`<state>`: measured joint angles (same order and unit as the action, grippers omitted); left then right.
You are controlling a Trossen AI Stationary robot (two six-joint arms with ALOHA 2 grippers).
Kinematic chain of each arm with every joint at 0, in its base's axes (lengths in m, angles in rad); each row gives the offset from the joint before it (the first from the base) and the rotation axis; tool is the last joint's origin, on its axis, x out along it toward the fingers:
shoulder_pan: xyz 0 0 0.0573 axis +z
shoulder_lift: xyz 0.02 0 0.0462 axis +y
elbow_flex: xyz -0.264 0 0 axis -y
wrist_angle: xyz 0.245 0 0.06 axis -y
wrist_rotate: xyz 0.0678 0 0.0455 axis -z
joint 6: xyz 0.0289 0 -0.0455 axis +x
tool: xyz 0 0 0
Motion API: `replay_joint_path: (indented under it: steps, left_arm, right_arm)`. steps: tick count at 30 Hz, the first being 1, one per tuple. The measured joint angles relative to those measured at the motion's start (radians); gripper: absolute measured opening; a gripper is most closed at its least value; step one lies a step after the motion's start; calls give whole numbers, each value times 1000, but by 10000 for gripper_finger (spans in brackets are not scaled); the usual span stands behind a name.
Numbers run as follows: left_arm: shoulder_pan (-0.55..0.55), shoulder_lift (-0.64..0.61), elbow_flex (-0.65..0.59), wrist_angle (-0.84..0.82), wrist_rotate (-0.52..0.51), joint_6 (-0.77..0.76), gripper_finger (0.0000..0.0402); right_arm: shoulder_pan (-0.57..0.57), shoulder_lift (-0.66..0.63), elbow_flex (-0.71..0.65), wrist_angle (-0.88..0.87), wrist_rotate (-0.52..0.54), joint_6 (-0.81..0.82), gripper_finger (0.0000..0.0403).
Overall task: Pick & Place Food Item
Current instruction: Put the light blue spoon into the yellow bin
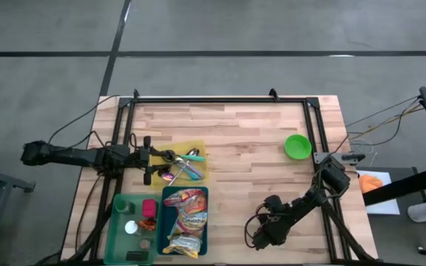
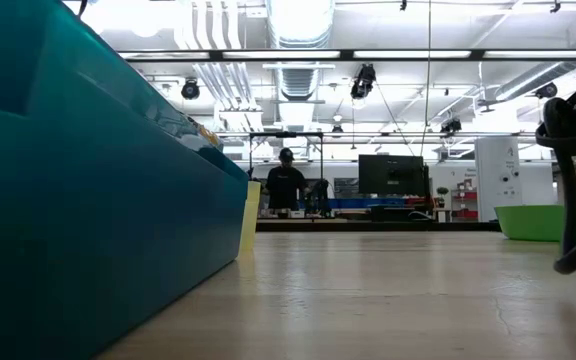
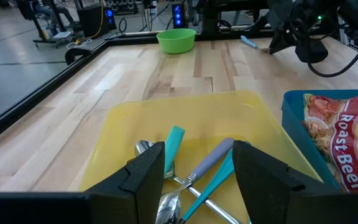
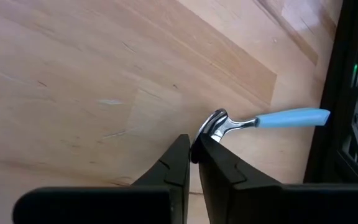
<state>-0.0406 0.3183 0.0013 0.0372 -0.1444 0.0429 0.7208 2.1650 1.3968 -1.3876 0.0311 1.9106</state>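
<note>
Food packets (image 1: pixel 186 218) lie in a teal bin (image 1: pixel 166 222) at the table's near left; one reads "Roast Beef" (image 3: pixel 344 124). My left gripper (image 3: pixel 197 183) stands open over a yellow tray (image 3: pixel 123 130) that holds spoons. Near the table's front right, my right gripper (image 4: pixel 194 149) is shut on a spoon (image 4: pixel 260 120) with a light blue handle, which lies on the wood. In the high view the right gripper (image 1: pixel 261 230) hides this spoon. No gripper touches the food. My right gripper pinches the rim of the spoon's metal bowl (image 4: pixel 212 126) between its two fingertips (image 4: pixel 180 155). The fingers slant down onto it from above. The spoon lies on the table, its blue handle (image 4: pixel 291 117) pointing away from the fingers.
A green bowl (image 1: pixel 297 145) stands on the table at the right. A green tray (image 1: pixel 120 222) with small items sits left of the teal bin. A black frame (image 1: pixel 220 100) borders the table. Bare wood lies in the middle and far part.
</note>
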Motion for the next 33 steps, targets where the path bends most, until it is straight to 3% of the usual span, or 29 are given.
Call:
replay_joint_path:
  steps: [24, 33]
  left_arm:
    - [0, 0, 0, 0, 0, 0, 189]
    - [0, 0, 0, 0, 0, 0, 189]
  right_arm:
    - [-6, -45, 3, -11, 0, -3, 22]
    - [-21, -63, 70, -124, 84, -10, 22]
